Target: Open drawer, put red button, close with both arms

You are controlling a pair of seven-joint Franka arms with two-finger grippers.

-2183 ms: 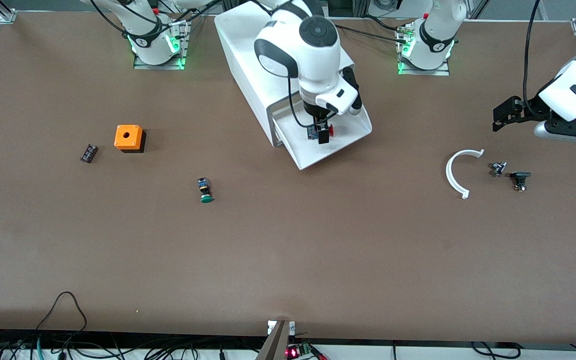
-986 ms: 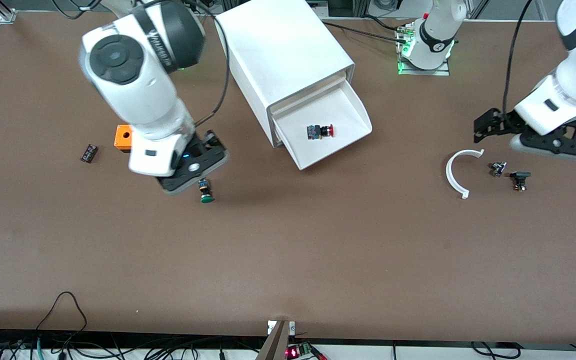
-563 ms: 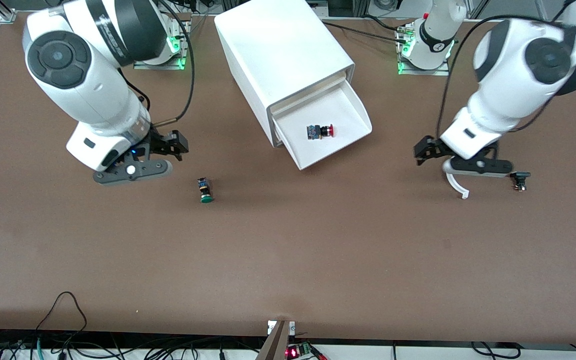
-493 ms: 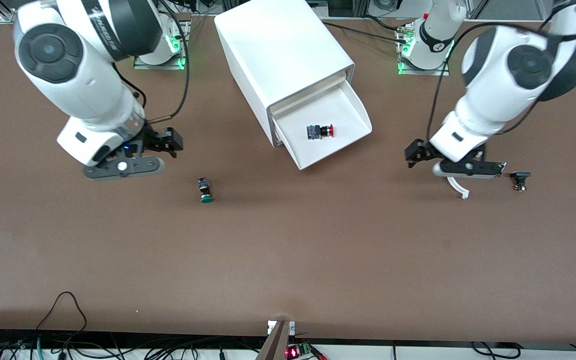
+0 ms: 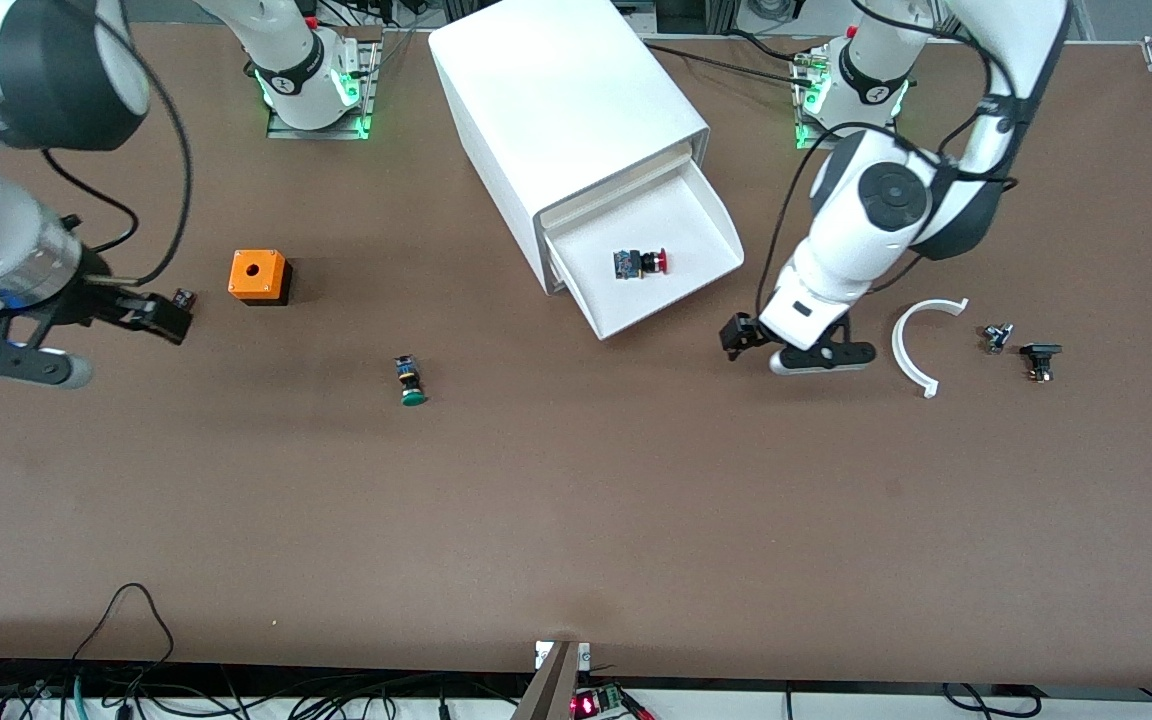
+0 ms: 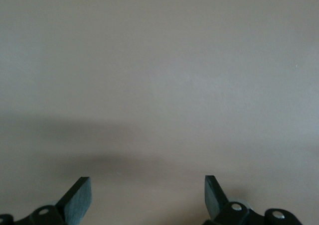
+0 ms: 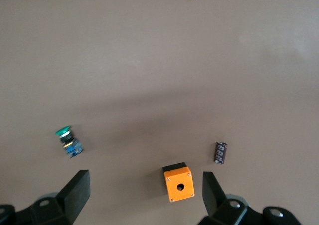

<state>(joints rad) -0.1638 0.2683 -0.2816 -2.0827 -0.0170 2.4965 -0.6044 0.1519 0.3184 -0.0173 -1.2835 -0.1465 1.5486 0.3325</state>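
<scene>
Arms have swung since half a second ago: we see the right tool point(image 5: 151, 312), fingers spread and empty, nearer the desk point(image 5: 576, 520) edge; the left tool point(image 5: 739, 335), spread and empty, beside the open drawer point(image 5: 711, 225) holding the red button point(image 5: 652, 262).

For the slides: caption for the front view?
Red button lies in the open drawer; left gripper beside it, right gripper withdrawn.
</scene>
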